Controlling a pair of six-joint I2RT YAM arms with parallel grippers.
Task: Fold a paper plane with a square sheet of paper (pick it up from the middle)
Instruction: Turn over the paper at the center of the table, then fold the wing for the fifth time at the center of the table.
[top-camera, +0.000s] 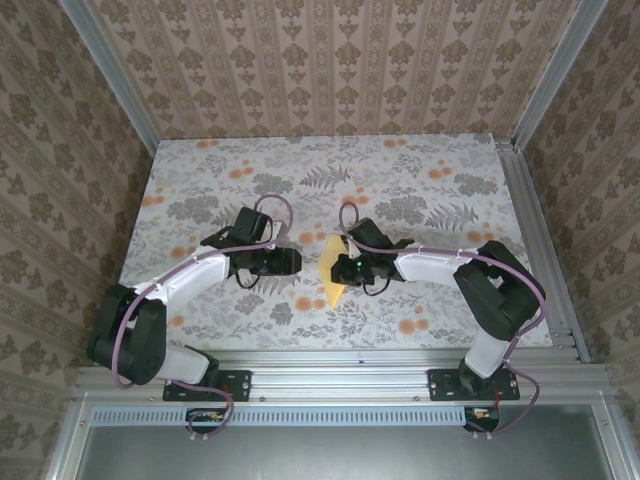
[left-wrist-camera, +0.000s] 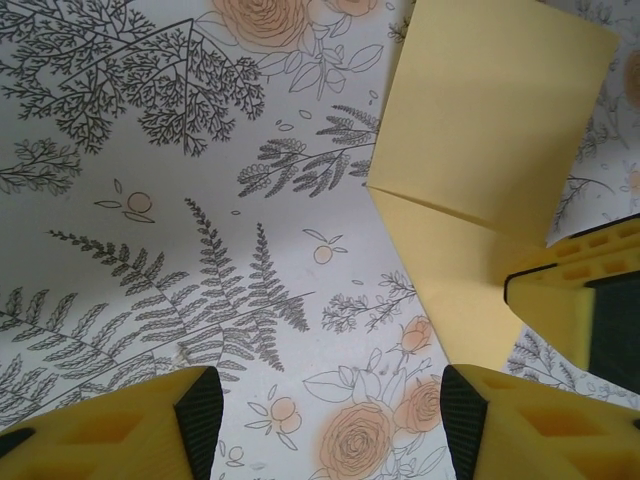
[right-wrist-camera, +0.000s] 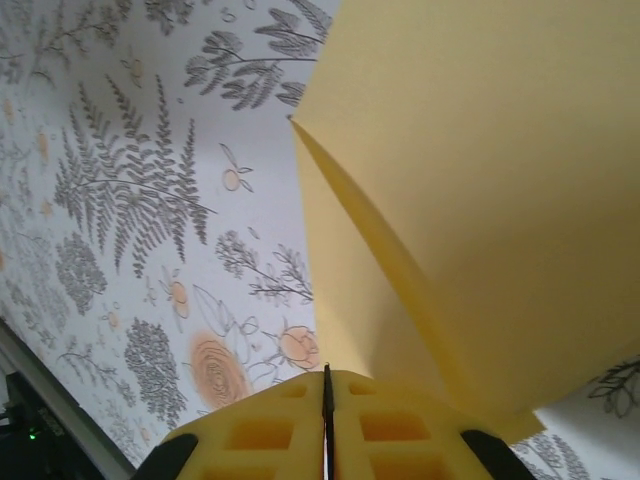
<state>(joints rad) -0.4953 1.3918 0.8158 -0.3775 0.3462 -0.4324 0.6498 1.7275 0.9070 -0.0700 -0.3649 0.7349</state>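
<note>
Top external — folded yellow paper (top-camera: 331, 280), right jaws closed beside it.

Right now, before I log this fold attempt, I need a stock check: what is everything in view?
mustard-yellow thin paper sheet: one, yellow, partly folded, mid-table between the two claws.
floral printed table cover: one, white with grey ferns and orange flowers, spread over the tabletop.
patterned wallpaper walls: three, beige-brown, at the back and both sides of the table.
aluminium frame rail: one, silver, along the near edge, carrying the arm bases.
left claw: one, yellow fingers with black pads, open, over the cover to the left of the sheet.
right claw: one, yellow, shut, at the sheet's edge; whether it pinches the sheet I cannot tell.
</note>
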